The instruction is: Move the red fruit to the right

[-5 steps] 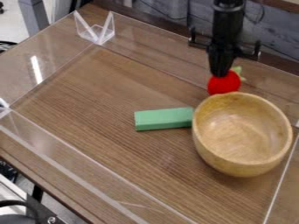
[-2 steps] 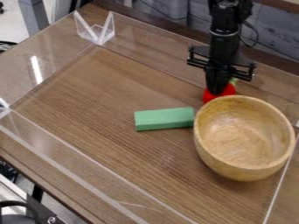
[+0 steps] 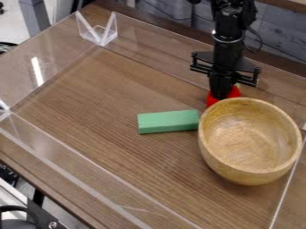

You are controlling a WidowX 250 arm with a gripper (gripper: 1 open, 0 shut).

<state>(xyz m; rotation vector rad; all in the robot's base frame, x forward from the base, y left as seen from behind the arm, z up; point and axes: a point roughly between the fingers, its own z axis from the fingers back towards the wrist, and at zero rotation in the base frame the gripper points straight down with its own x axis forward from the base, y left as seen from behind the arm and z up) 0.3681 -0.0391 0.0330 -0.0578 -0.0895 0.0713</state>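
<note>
Overhead, I had the wooden bowl [image 3: 249,143] nearest, with the black gripper [image 3: 219,88] pointing down beyond it, its fingers drawn together at the red fruit [image 3: 227,95]; whether they grasped it, I couldn't tell. I read no writing.

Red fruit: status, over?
Claw shut, down at the red fruit; firm grip can't be confirmed. Wooden bowl right in front of fruit, green block beside bowl.

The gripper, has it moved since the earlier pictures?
Yes, the gripper has come down toward the near side, closer to the wooden bowl.
</note>
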